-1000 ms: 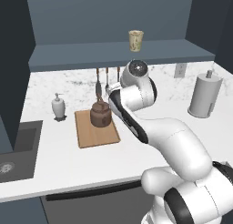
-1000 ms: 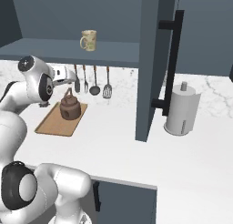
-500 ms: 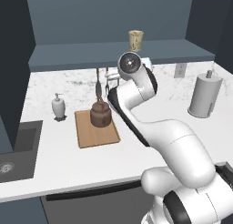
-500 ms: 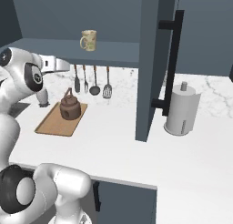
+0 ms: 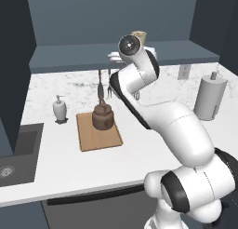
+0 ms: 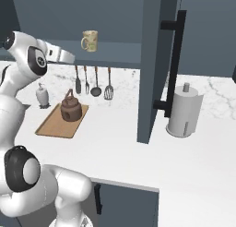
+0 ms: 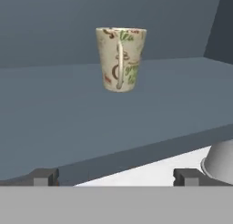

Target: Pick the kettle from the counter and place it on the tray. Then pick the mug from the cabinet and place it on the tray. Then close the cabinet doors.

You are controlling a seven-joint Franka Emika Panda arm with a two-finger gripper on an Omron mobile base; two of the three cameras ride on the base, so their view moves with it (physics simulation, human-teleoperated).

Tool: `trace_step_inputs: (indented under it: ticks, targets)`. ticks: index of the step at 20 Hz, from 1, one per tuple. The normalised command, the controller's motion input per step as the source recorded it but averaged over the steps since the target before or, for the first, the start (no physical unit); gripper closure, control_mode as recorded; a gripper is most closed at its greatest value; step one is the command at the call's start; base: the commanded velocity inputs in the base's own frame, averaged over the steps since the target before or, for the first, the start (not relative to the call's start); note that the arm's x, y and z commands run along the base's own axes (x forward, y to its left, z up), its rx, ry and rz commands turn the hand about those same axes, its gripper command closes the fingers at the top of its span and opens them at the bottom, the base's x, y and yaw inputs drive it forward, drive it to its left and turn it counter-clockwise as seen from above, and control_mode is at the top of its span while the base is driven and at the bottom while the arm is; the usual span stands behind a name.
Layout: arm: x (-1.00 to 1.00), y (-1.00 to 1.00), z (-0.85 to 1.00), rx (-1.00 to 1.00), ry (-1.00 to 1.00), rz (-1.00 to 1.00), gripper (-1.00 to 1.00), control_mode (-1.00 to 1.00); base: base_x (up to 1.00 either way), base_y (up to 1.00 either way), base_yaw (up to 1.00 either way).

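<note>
Left base view: my gripper (image 5: 116,56) has risen from near the utensils hanging behind the squat brown copper kettle (image 5: 102,117) on the light wooden tray (image 5: 97,136). Right base view: the small cream patterned mug (image 6: 90,40) stands just ahead. Hand view: jaws fully spread, empty; mug upright dead ahead, slightly above, handle facing me.

The white marbled counter (image 5: 69,149) carries a wooden tray (image 5: 98,131) toward its left, with a white soap bottle (image 5: 59,109) just left of it and a paper towel roll (image 6: 184,111) far right. Above, the cabinet shelf (image 7: 68,123) bears the mug (image 7: 120,58), standing upright.
</note>
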Motion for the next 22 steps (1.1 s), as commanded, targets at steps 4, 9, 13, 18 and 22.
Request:
trace_step_inputs:
  ticks: [4,9,13,18,22]
  targets:
    - [0.33,-0.15,0.43,0.14,0.00,-0.03,-1.00,-1.00,0.00,0.00,0.00]
    - [0.53,-0.21,0.19,0.13,0.00,0.00,-1.00,-1.00,0.00,0.00,0.00]
    - [0.55,-0.17,0.02,0.04,0.00,0.00,-1.00,-1.00,0.00,0.00,0.00]
    - [0.43,-0.09,0.00,0.00,0.00,0.00,-1.00,-1.00,0.00,0.00,0.00]
    - [0.38,-0.03,-0.01,0.00,0.00,0.00,-1.00,-1.00,0.00,0.00,0.00]
